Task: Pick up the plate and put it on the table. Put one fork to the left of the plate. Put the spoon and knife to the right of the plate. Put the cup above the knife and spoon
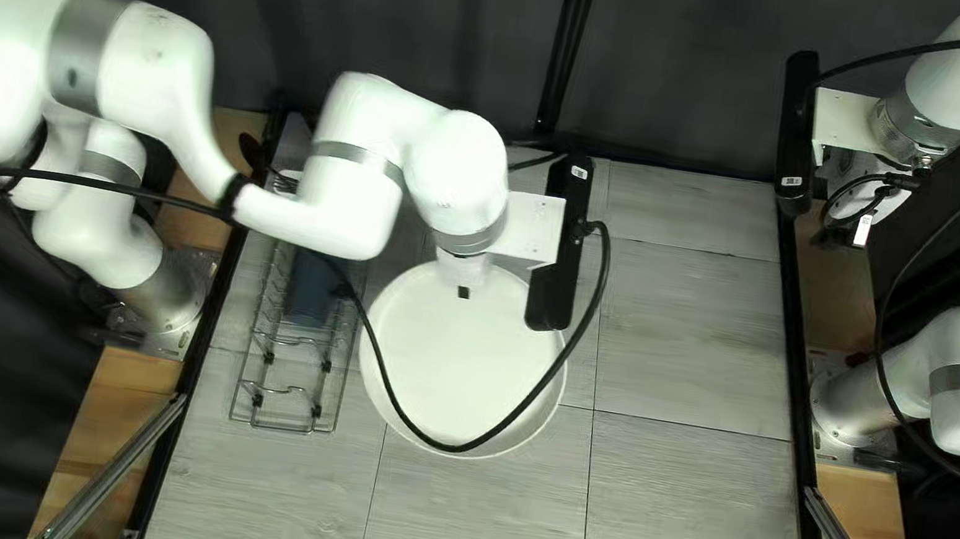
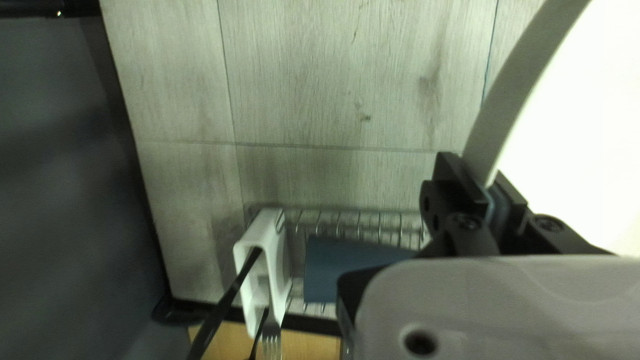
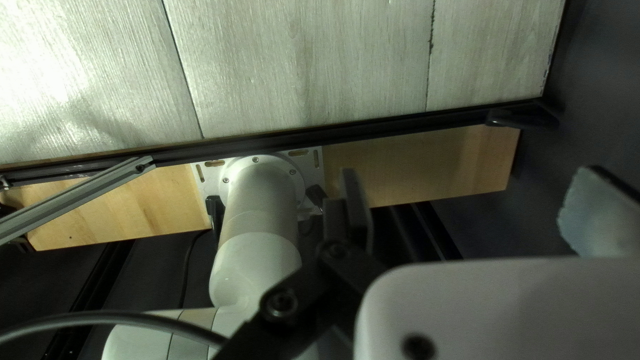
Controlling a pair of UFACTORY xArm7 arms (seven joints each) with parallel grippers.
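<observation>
The plate (image 1: pixel 461 370), white, stiff and probably light but smooth and breakable, lies over the middle of the table (image 1: pixel 696 337), just beside the wire rack (image 1: pixel 294 356). The left gripper (image 2: pixel 487 200) pinches its rim, a fair hold if kept level. The right gripper (image 3: pixel 360 210) stands spread, well apart.

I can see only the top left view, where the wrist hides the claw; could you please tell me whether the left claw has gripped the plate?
Observer: Yes, the left claw is shut on the rim of the plate.
Operator: Thank you. What cutlery sits behind that arm?
Observer: A white holder holds a fork and a black handle.
Operator: And the right claw?
Observer: The right claw is open, holding nothing.
</observation>
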